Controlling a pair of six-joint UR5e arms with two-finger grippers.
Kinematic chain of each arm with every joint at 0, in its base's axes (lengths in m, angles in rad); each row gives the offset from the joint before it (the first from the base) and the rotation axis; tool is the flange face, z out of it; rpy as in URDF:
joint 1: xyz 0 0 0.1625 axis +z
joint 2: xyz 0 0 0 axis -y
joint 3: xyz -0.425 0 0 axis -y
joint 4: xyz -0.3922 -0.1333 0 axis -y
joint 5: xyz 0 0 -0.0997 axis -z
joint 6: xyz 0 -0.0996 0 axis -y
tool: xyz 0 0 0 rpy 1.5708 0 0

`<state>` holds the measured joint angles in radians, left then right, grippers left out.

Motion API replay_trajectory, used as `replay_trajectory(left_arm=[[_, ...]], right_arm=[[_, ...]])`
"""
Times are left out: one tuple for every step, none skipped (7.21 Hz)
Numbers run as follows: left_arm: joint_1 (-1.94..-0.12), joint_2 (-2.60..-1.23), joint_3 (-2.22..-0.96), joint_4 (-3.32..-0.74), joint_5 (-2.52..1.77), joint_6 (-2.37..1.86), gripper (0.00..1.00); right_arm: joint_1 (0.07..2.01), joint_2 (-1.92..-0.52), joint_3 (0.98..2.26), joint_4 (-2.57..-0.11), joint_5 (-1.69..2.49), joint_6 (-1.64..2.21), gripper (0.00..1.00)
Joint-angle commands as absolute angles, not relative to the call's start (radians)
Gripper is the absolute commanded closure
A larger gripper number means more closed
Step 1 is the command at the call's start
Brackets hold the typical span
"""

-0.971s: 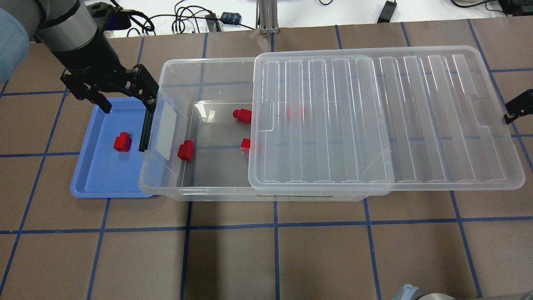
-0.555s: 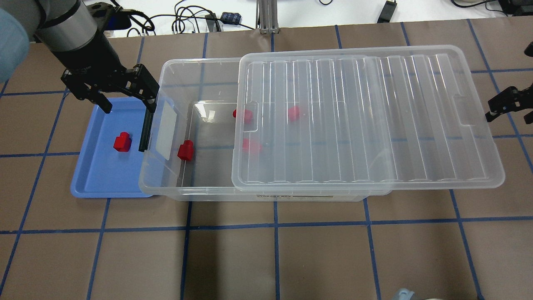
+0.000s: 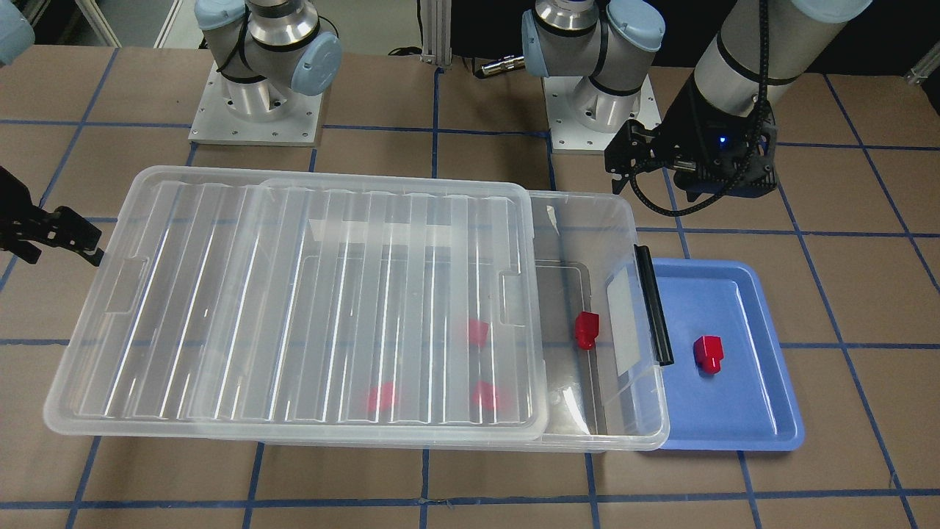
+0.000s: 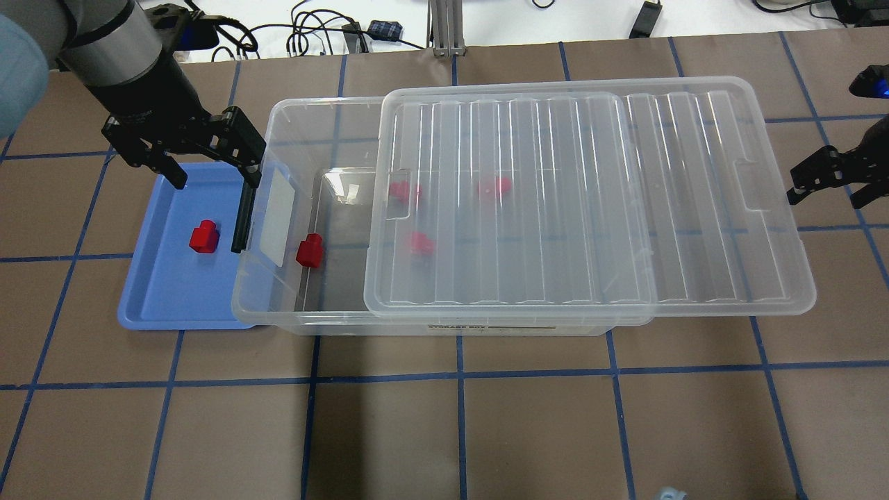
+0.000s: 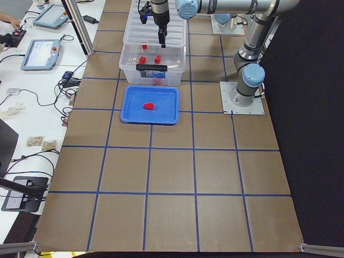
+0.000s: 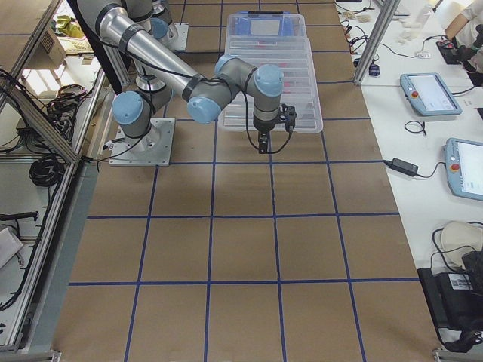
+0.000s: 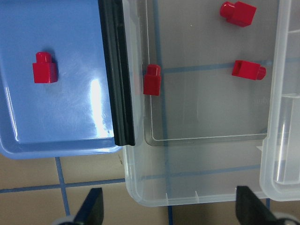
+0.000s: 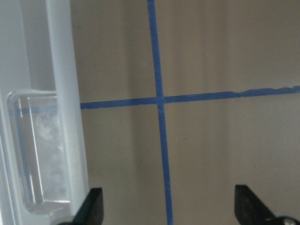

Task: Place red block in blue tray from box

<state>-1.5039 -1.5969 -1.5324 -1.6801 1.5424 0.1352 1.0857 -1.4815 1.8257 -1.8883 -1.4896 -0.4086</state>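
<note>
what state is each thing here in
box, partly open, the end by the tray uncovered
lid, flat on the box, offset, overhanging the far end
blue tray, holds one block
red block in the tray, loose
red block at the open end, in the box, uncovered
three red blocks, in the box, under the lid
left end effector, open, empty
right end effector, open, empty, by the lid's far end

No legible text; label strip [image 4: 492, 326] on box [image 4: 347, 326] front rim unreadable
</note>
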Motion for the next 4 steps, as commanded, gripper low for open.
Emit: replay_trajectory(left_arm=[[-1.505, -1.598, -1.532, -1.680, 1.543, 0.135, 0.00], [-1.505, -1.597, -1.532, -1.680, 1.546, 0.135, 0.00], [-1.505, -1.598, -1.532, -1.681, 1.546, 0.135, 0.00], [-1.503, -1.597, -1.532, -1.680, 1.548, 0.135, 0.00]], right_arm=[[1.158, -1.483, 1.827, -1.891, -1.489, -0.329, 0.00], [1.190, -1.483, 1.827, -1.891, -1.491, -0.289, 0.00], [1.224, -1.483, 1.827, -1.893, -1.493, -0.244, 0.00], [1.241, -1.483, 1.827, -1.893, -1.493, -0.233, 0.00]])
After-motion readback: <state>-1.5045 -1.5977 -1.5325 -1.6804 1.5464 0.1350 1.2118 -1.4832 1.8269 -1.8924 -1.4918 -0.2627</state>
